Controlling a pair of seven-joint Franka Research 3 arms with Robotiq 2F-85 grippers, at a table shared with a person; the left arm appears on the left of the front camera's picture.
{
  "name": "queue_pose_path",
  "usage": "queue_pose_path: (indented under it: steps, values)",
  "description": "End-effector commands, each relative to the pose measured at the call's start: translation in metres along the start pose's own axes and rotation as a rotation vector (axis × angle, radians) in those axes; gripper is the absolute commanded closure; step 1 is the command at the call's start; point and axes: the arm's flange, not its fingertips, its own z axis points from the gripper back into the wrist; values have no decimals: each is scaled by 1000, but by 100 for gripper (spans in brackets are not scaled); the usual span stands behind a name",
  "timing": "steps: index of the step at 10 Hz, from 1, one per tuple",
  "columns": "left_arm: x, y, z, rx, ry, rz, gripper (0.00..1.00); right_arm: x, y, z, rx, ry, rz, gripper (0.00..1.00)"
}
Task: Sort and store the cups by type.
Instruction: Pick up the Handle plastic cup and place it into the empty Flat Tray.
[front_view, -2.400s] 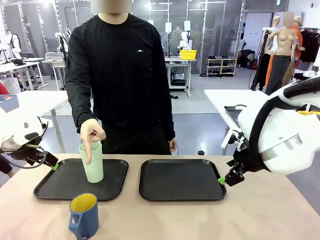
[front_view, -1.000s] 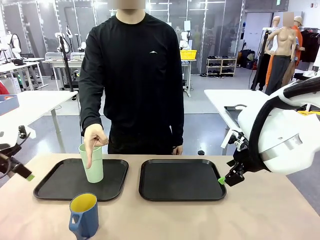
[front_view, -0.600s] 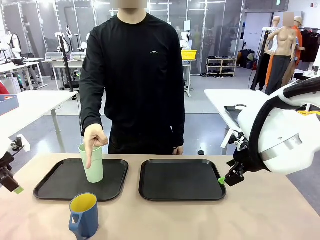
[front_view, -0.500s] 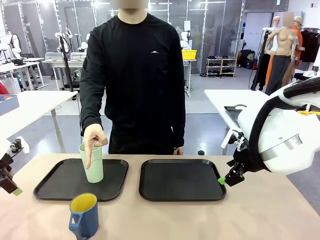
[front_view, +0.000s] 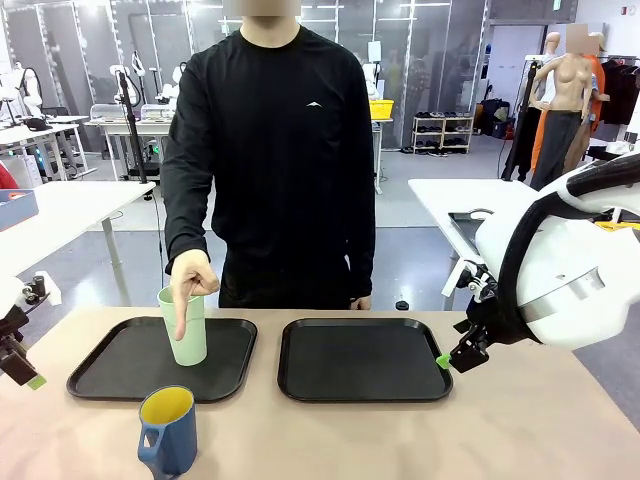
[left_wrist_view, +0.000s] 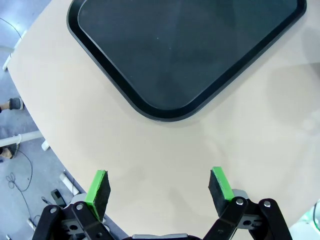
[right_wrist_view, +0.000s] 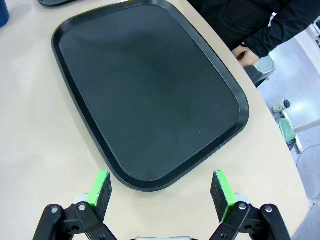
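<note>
A tall mint-green tumbler (front_view: 186, 325) stands upright on the left black tray (front_view: 110, 365). The person's hand (front_view: 188, 283) rests over its rim with one finger pointing down its side. A dark blue mug (front_view: 168, 432) with a yellow inside and a handle on its left stands on the bare table in front of that tray. My left gripper (front_view: 28, 380) hangs at the table's left edge, left of the tray, and its jaws (left_wrist_view: 159, 187) stand open over bare tabletop. My right gripper (front_view: 445, 360) is open (right_wrist_view: 162, 194) beside the right edge of the right black tray (front_view: 362, 358).
The right tray (right_wrist_view: 145, 100) has nothing on it. In the left wrist view a corner of the left tray (left_wrist_view: 175, 55) lies ahead of the fingers, with the table's edge and floor to the left. The person's other hand (right_wrist_view: 245, 52) rests at the far edge.
My left arm has drawn back from the left tray's corner to the table's left edge and lowered. The person stays pointing at the tumbler. The right arm has not moved.
</note>
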Motion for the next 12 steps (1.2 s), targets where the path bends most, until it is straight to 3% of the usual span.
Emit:
queue_pose_path:
  steps: [1,3,5,10,12]
  values:
    - [0,0,0,0,0,0,0,1,1,0,-1,0,0,0]
    - [-20,-9,-9,74,-54,-143,0,1,1,0,-1,0,0,0]
    - [-42,-14,-21,47,-55,-221,0,1,1,0,-1,0,0,0]
    - [-79,-36,-40,-231,-46,-426,0,1,1,0,-1,0,0,0]
    - [-84,-56,-45,-320,-97,-502,0,1,1,0,-1,0,0,0]
